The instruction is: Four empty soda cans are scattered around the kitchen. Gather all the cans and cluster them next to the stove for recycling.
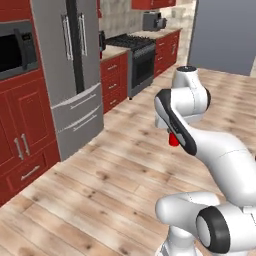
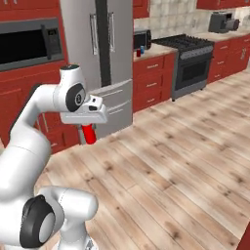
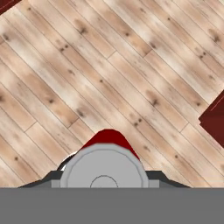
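Between the gripper's (image 3: pixel 105 181) fingertips a red can (image 3: pixel 105 168) is clamped upright, carried above the plank floor (image 2: pixel 185 161). Well ahead, the stove (image 2: pixel 188 44) is seen against the far wall, beside red cabinets (image 2: pixel 151 83) and the fridge (image 2: pixel 105 58).

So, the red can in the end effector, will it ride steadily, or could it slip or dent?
The red soda can is clamped in the end effector, so it shouldn't swing. Its smooth round wall could slip. Being empty, it's probably light and easily dented.

We count three soda cans, two red cans (image 2: pixel 89 134) and one blue can (image 2: pixel 142 50), plus one stove (image 2: pixel 188 43).
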Robot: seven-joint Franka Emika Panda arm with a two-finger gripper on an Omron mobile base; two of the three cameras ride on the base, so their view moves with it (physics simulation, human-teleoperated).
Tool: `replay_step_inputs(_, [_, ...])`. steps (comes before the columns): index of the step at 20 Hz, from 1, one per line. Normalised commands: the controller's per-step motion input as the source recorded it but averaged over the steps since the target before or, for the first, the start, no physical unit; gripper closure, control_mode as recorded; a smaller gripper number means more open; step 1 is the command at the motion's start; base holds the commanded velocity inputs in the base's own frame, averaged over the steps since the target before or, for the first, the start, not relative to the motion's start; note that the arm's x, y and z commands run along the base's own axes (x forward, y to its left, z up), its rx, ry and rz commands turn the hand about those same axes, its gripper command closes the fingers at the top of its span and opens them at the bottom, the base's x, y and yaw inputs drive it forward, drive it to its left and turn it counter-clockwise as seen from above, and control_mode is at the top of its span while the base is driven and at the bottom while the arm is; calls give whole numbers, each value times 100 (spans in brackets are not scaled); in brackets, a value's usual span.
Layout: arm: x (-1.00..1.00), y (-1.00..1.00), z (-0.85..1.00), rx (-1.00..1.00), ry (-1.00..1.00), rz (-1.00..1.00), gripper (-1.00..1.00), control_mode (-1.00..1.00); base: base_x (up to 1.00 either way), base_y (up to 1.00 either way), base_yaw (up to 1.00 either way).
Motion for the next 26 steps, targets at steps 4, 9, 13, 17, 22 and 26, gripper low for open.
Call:
replay_step_inputs(4, [0,0,0,0,0,0,100,100,0,0,-49])
replay_step_inputs(9, [0,0,0,0,0,0,100,100,44,23,-35])
replay_step_inputs(13, [0,0,0,0,0,0,100,100,68,41,-28])
replay_step_inputs(17, [0,0,0,0,0,0,100,100,74,43,-26])
replay_step_inputs(22, [0,0,0,0,0,0,100,100,80,34,-22])
replay_step_inputs(26, [0,0,0,0,0,0,100,100,83,26,-20])
